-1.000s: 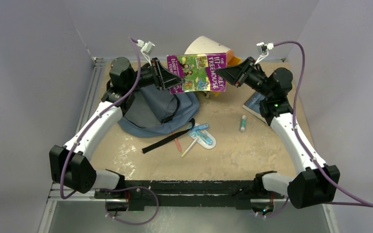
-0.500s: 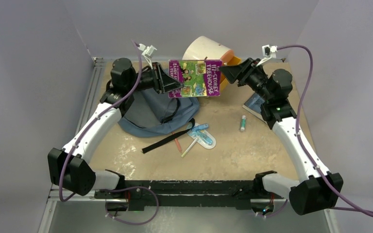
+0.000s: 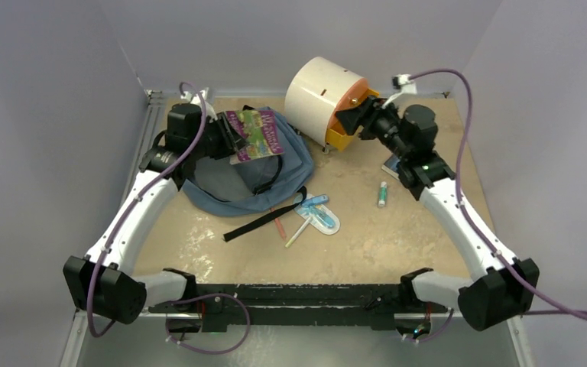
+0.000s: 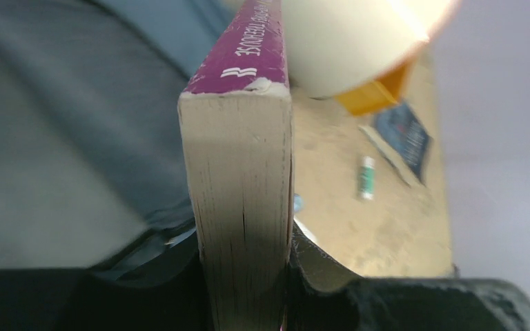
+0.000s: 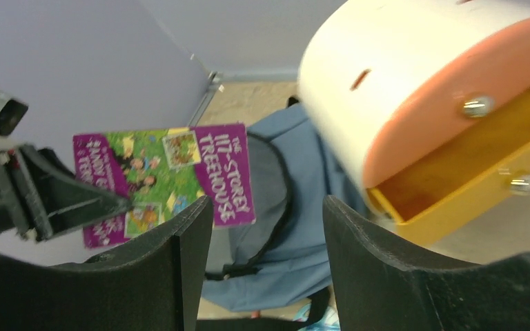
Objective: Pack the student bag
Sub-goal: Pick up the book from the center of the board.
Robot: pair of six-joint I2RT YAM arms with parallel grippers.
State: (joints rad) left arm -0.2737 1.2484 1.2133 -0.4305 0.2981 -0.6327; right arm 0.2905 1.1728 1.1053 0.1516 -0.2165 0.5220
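Note:
The slate-blue student bag [image 3: 237, 177] lies at the back left of the table, its black-edged opening facing up. A purple-and-green paperback [image 3: 257, 133] hangs tilted just above the bag, and my left gripper [image 3: 231, 145] is shut on its left end. In the left wrist view the book's page edge [image 4: 241, 221] fills the gap between the fingers [image 4: 317, 265], with the bag [image 4: 62, 138] below. My right gripper [image 3: 349, 119] is open and empty beside the cabinet. Through its fingers [image 5: 359, 262] I see the book [image 5: 165, 179] and the bag [image 5: 303, 227] well apart from it.
A cream cylindrical cabinet [image 3: 319, 89] with an open orange drawer [image 5: 469, 172] stands behind the bag. A glue stick [image 3: 382, 194], a dark notebook [image 3: 394, 165], a scissors packet [image 3: 322, 215], two pens [image 3: 289, 231] and the bag's black strap [image 3: 264, 219] lie mid-table.
The right gripper let go of the book and opened. The left arm swung the book down and left, from mid-air beside the cabinet to just over the bag.

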